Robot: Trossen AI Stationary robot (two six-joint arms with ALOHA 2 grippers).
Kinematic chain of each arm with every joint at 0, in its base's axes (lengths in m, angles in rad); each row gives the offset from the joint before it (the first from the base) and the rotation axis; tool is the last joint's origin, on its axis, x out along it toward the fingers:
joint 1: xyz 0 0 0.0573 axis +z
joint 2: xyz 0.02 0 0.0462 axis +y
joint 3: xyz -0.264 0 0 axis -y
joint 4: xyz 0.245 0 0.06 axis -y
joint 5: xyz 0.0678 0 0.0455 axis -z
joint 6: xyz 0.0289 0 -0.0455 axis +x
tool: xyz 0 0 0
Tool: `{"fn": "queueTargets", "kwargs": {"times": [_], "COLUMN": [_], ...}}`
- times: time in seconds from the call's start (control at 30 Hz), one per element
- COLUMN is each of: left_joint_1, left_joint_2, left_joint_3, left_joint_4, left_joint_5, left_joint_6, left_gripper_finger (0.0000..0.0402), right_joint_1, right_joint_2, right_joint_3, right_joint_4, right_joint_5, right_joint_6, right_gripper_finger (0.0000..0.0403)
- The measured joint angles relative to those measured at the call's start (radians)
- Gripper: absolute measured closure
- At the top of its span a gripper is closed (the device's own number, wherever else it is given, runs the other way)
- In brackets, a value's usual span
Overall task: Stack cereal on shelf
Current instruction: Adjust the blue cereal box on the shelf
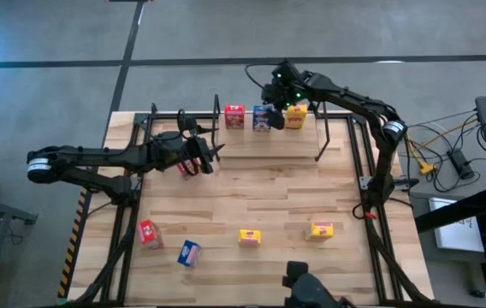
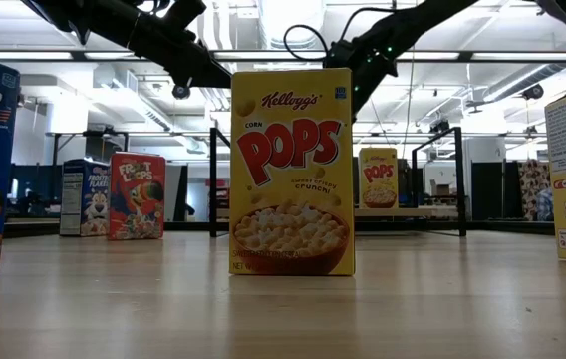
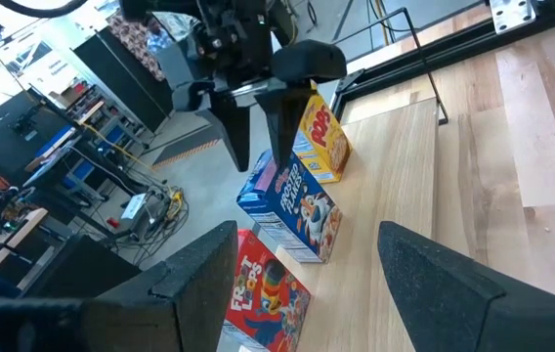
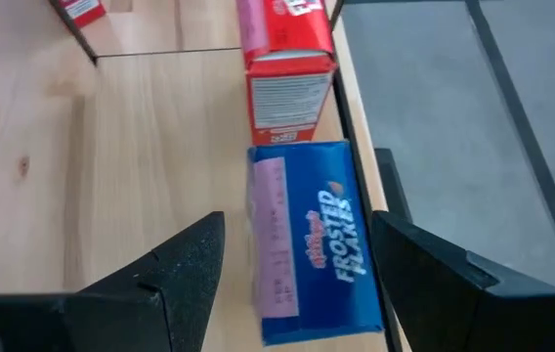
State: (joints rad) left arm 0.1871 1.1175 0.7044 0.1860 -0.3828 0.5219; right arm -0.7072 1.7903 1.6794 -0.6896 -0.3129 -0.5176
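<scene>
Wooden table point(image 1: 269, 201) is sitting on grey floor; right pincer point(image 1: 270, 104) is hovering wide above blue box point(image 4: 309, 240); low view is showing ceiling lights; left pincer point(image 1: 204, 156) is gaping, empty.

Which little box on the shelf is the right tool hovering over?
The blue box, middle of the three, between the red box and yellow box.

Three cereal boxes, red point(image 1: 234, 116), blue point(image 1: 263, 118) and yellow point(image 1: 295, 116), stand in a row on the shelf point(image 1: 251, 147); four more boxes point(image 1: 249, 238) sit along the surface's near edge.
</scene>
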Motion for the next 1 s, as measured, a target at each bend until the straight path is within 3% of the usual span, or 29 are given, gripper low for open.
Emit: {"fn": "queueTargets", "kwargs": {"times": [0.27,0.63,1.0], "left_joint_1": [0.000,0.000,0.000], "left_joint_2": [0.000,0.000,0.000], "left_joint_3": [0.000,0.000,0.000], "left_joint_4": [0.000,0.000,0.000], "left_joint_5": [0.000,0.000,0.000], "left_joint_6": [0.001,0.001,0.001], "left_gripper_finger": [0.0171,0.0171,0.0171], "right_joint_1": [0.008,0.025,0.025], "right_joint_2": [0.006,0.013,0.013], "right_joint_3": [0.000,-0.018,-0.051], "right_joint_4": [0.026,0.018,0.037], "right_joint_5": [0.094,0.096,0.096], "right_joint_6": [-0.005,-0.004,0.001], "right_gripper_finger": [0.0156,0.0159,0.0198]}}
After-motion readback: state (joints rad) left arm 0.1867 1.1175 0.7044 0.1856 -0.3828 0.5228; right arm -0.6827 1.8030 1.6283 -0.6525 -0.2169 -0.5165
